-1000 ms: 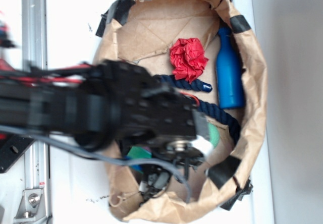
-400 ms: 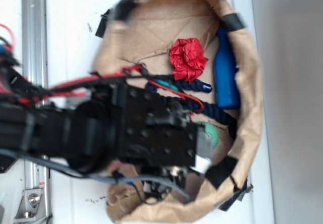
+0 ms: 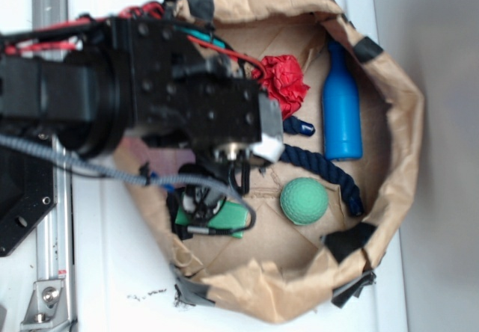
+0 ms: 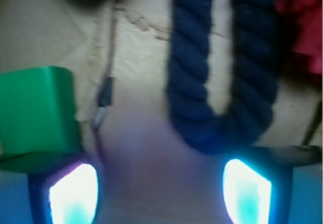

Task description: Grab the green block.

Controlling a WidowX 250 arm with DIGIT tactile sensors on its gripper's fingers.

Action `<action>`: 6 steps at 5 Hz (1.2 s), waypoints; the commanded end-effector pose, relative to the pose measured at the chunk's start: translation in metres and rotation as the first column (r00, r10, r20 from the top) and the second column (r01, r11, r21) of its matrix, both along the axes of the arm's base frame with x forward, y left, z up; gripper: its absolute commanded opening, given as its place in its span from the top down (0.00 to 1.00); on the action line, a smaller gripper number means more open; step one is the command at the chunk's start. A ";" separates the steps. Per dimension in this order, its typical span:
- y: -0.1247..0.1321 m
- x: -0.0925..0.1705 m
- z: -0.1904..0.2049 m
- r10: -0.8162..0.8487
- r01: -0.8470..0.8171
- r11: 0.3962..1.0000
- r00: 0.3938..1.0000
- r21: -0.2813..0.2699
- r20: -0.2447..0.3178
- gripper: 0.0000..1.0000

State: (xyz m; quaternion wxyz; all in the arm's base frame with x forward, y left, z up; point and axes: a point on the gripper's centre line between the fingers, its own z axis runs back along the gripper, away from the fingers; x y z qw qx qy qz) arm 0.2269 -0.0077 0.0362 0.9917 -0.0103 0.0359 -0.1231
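Note:
The green block (image 3: pixel 228 218) lies flat on the brown paper floor of the bag, near its lower left wall. My gripper (image 3: pixel 200 206) hangs over the block's left end and hides part of it. In the wrist view the green block (image 4: pixel 38 110) sits just ahead of my left fingertip (image 4: pixel 73 193), outside the gap. My gripper (image 4: pixel 160 193) is open, the two pads wide apart with only bare paper between them.
A round dimpled green ball (image 3: pixel 304 201) rests right of the block. A navy rope (image 3: pixel 323 166) (image 4: pixel 222 67) loops ahead of the right finger. Farther up are a red crumpled wad (image 3: pixel 284 81) and a blue bottle (image 3: pixel 342 111). The bag's crumpled wall (image 3: pixel 397 145) rings everything.
The arm has swung toward the top of the exterior view, uncovering the green ball and the green block. The bag's rim has shifted shape.

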 end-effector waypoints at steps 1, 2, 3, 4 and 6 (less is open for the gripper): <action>-0.016 0.005 0.018 -0.004 0.007 0.998 0.999 -0.061 0.049 0.00; -0.026 0.004 0.027 0.001 0.004 0.996 0.998 -0.091 0.058 0.00; -0.041 0.009 0.021 0.009 -0.003 0.992 0.999 -0.127 0.047 0.00; -0.059 0.010 0.018 0.027 -0.018 0.983 0.998 -0.181 0.048 0.00; -0.083 0.006 -0.007 -0.060 0.062 0.982 0.998 -0.177 0.020 0.00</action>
